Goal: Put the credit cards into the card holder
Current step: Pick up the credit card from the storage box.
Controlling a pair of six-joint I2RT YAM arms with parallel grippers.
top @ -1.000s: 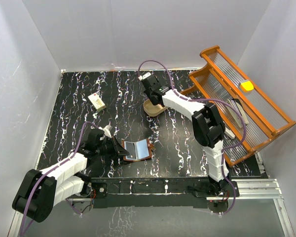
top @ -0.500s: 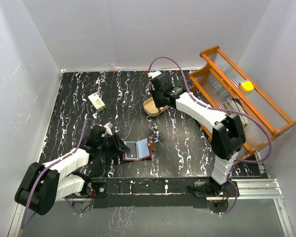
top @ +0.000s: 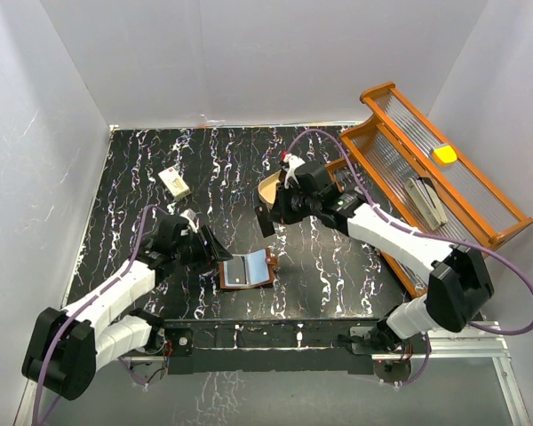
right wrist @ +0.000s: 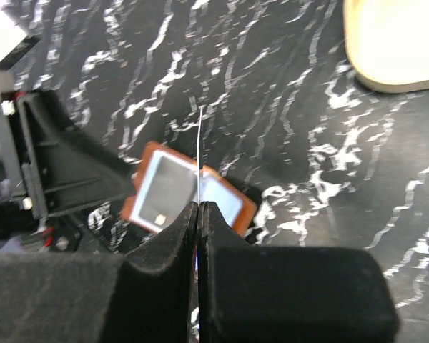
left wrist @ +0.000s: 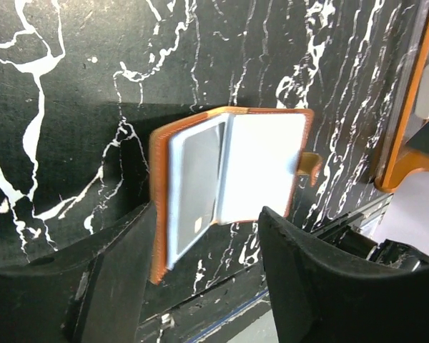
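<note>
Near, around 6 o'clock on the table point(top: 142, 160), the card holder point(top: 247, 268) lies open, with the left gripper point(top: 215, 251) spread wide at its 9 o'clock. At its 1 o'clock the right gripper point(top: 271, 213) pinches one credit card point(right wrist: 200, 157) by its edge. The card looks light, stiff and slick, so it is likely to pivot.

A black, white-veined counter point(top: 338, 266) carries a small cream block point(top: 174, 182) at far left and a beige oval tray point(top: 268, 189) near the middle (partly hidden). An orange rack point(top: 497, 188) sits tilted at right, with a yellow piece point(top: 443, 153) on its ribbed panel.
</note>
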